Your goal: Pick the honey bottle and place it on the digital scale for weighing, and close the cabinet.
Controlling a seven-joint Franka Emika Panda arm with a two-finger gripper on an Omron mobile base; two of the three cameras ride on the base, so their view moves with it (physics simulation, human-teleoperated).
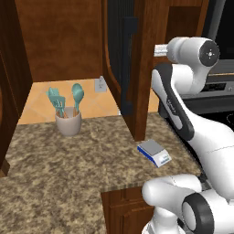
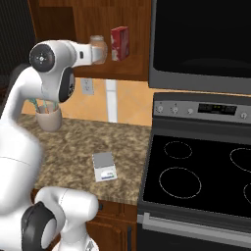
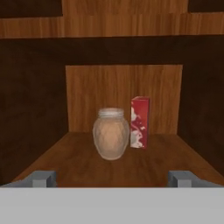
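The gripper [image 3: 112, 178], fingers spread wide and holding nothing, faces into the open cabinet [image 3: 122, 52] in the hand view. The bottle [image 3: 111, 133] stands upright on the shelf, centred between the two fingertips [image 3: 43, 178] but apart from them. A red carton [image 3: 140, 122] stands just beside it, on its right and slightly behind. The likeliest slip: a finger clips the carton on the way in, or pushes the rounded bottle backward instead of straddling it. A squeeze too high on the curved body could let it pop out.

From the left base view, the cabinet door [image 1: 125, 64] hangs open, edge-on, its bar handle [image 1: 128, 68] facing the camera, with the arm reaching past it. The scale [image 1: 154, 153] lies on the counter [image 1: 55, 169] just below the door's lower corner. A careless swing out could knock the elbow against the door. A cup [image 1: 68, 121] of teal utensils stands well apart from the scale.

From the right base view, the bottle [image 2: 98, 49] and carton [image 2: 119, 43] sit on the shelf, directly ahead of the wrist. The scale [image 2: 104, 166] rests near the counter's front edge, close to the stove [image 2: 196, 176]. Its platform looks barely larger than the bottle, so an off-centre release could tip the bottle off.
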